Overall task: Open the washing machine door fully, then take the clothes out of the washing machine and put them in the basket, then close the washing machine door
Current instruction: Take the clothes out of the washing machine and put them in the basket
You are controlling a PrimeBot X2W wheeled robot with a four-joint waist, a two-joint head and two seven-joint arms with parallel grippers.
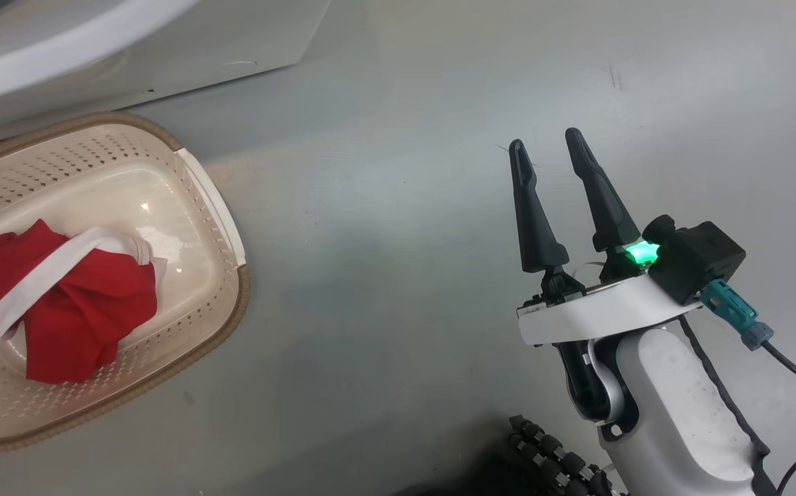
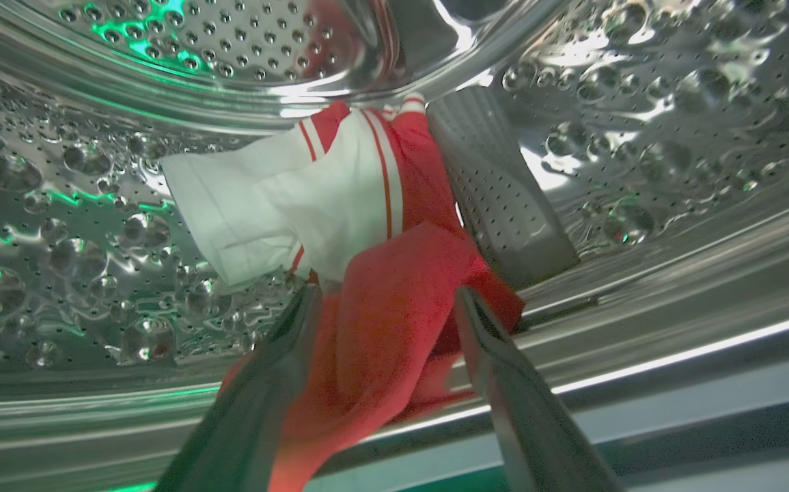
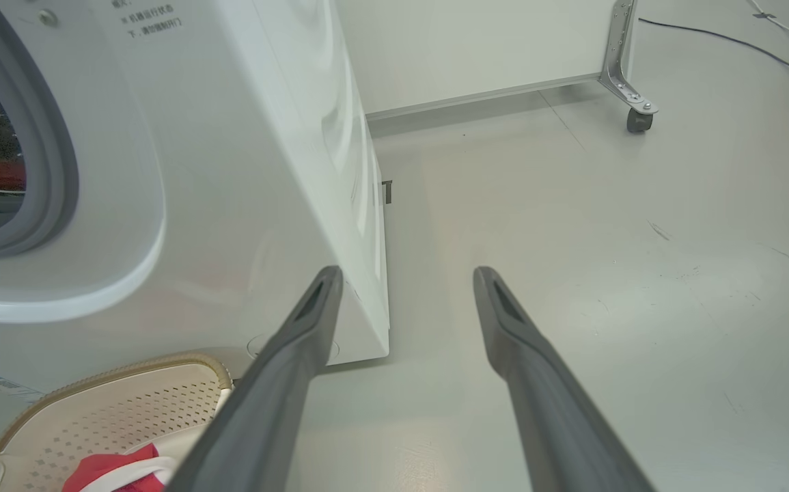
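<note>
Clothes (image 2: 394, 321) — red fabric with white bands — are lying in two places. Surface: a pale grey floor (image 1: 398, 275), smooth and showing a few scuff marks. The basket (image 1: 234, 303) is sitting on it just beside the washing machine (image 3: 230, 171). Room, per the right wrist view: a white panel (image 3: 469, 55) is standing behind the washer, with a metal leg on a caster (image 3: 630, 109) and a dark cable (image 3: 742, 44) lying across the floor.

The left wrist view is looking inside the steel drum (image 2: 59, 239), where one red-and-white garment is resting on the drum wall beside a perforated grey baffle (image 2: 503, 198). The left gripper (image 2: 387, 292) is sitting inside the drum, fingers standing wide apart with red cloth lying between them; whether they are touching it I cannot tell.

The head view is giving the basket's contents only partly: a second garment (image 1: 74, 303) is lying bunched in its left part. The right gripper (image 1: 544, 139) is hovering over bare floor, well apart from the basket, fingers spread and holding nothing.

Count: two garments, one basket, one washer, two grippers.
</note>
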